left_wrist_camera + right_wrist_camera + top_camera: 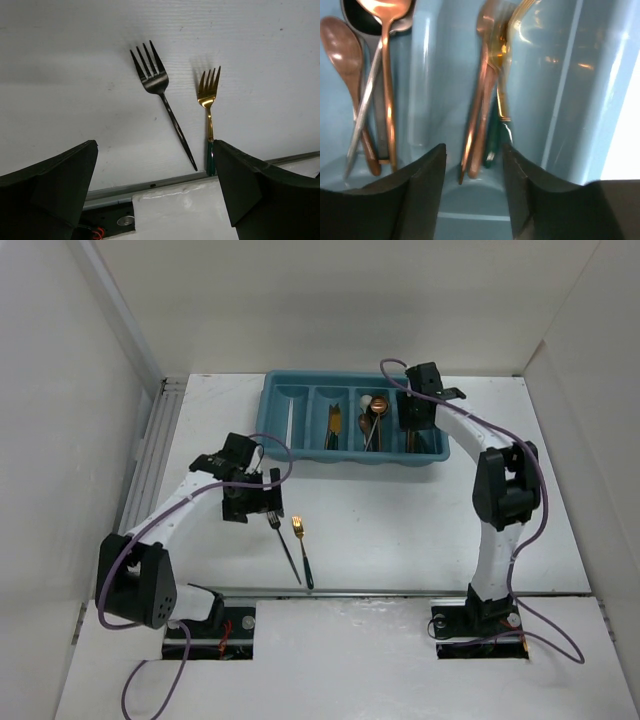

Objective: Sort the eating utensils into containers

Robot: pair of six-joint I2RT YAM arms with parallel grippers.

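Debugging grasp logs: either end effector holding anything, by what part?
Nothing held: left end effector open above two forks, right end effector open over tray.

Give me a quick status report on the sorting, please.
Left tool open above black fork and gold fork on the table. Right tool open over the tray, right-end compartment. Nothing blocking.

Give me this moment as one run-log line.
left pincer open near black fork and gold fork on table | right pincer open over tray, rightmost compartment | two forks unsorted
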